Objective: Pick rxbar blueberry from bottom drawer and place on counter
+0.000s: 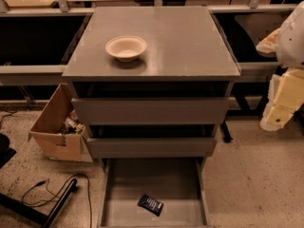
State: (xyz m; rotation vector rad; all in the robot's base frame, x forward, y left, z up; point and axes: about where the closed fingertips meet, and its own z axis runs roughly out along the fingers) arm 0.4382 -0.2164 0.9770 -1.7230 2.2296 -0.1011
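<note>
The rxbar blueberry [150, 204], a small dark bar with pale print, lies flat and slightly askew on the grey floor of the bottom drawer [123, 194], which is pulled open, near its front middle. The counter [180, 42] is the cabinet's flat grey top and bears a beige bowl [126, 47] at its front left. My gripper [276, 115] hangs at the right edge of the view, beside the cabinet above the height of its top, well away from the bar. It holds nothing that I can see.
The two upper drawers [152, 110] stand slightly out. An open cardboard box [57, 127] with clutter sits on the floor left of the cabinet. Black cables [57, 189] and a dark stand lie at lower left. Shelving runs behind the cabinet.
</note>
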